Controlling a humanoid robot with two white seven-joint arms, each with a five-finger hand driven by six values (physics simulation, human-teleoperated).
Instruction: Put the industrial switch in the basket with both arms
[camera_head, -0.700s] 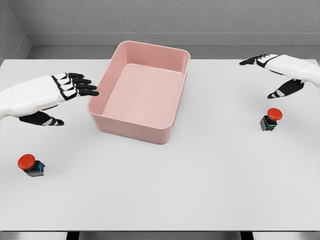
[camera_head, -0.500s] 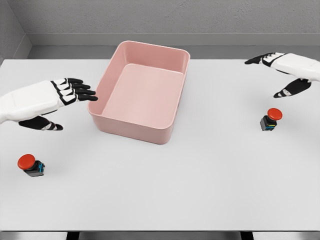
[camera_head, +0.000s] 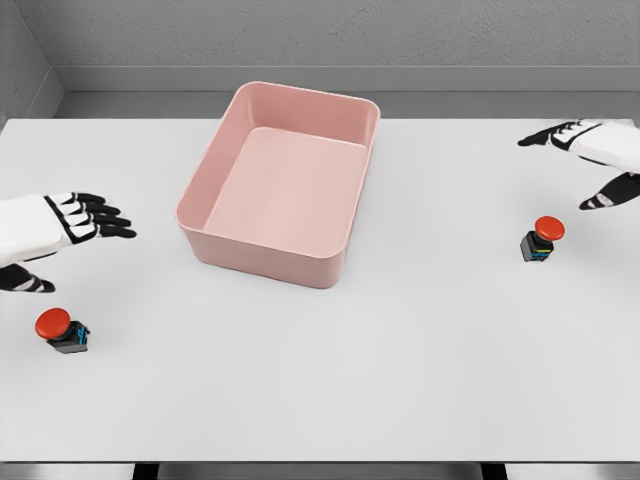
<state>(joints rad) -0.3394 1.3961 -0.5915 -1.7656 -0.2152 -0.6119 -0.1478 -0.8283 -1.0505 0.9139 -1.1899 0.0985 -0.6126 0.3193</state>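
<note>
— Where are the switches?
— One red-capped switch (camera_head: 62, 330) sits under the left robot hand (camera_head: 45, 228), another switch (camera_head: 541, 239) under the right robot hand (camera_head: 590, 150); both hands spread, empty.
— Anything blocking?
— No, the pink basket (camera_head: 262, 252) stands mid-bench (camera_head: 420, 350), apart.

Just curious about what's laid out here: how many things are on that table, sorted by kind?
Red push-button switches: 2, one at the left, one at the right
Pink baskets: 1
Total: 3
</note>
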